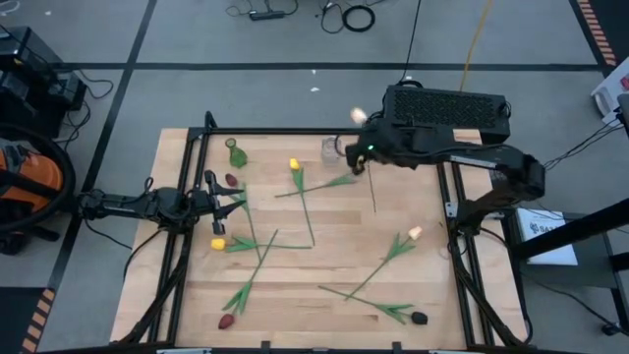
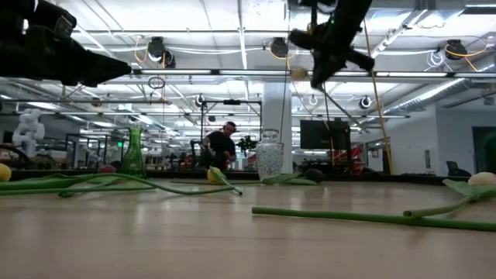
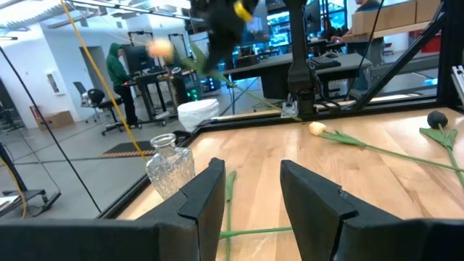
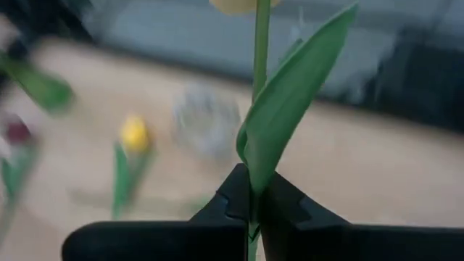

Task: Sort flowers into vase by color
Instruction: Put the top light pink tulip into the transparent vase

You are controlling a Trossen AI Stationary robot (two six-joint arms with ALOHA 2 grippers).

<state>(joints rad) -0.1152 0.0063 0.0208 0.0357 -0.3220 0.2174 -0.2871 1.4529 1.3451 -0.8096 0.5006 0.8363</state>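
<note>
My right gripper [image 4: 250,206] has its fingers clamped on a cream tulip [image 1: 359,115] stem, lifted at one o'clock beside the clear vase [image 1: 330,149]. Next I'd lower its stem in. Left gripper [image 1: 234,200] waits, half open and empty.

green vase [image 1: 236,153]; clear vase [image 1: 330,149]; yellow tulip [image 1: 294,165]; maroon tulip [image 1: 226,321].

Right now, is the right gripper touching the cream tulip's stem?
Touching. The right wrist view shows the right gripper shut on the cream tulip, its stem pinched between the two fingers with no gap, the leaf rising above them.
</note>
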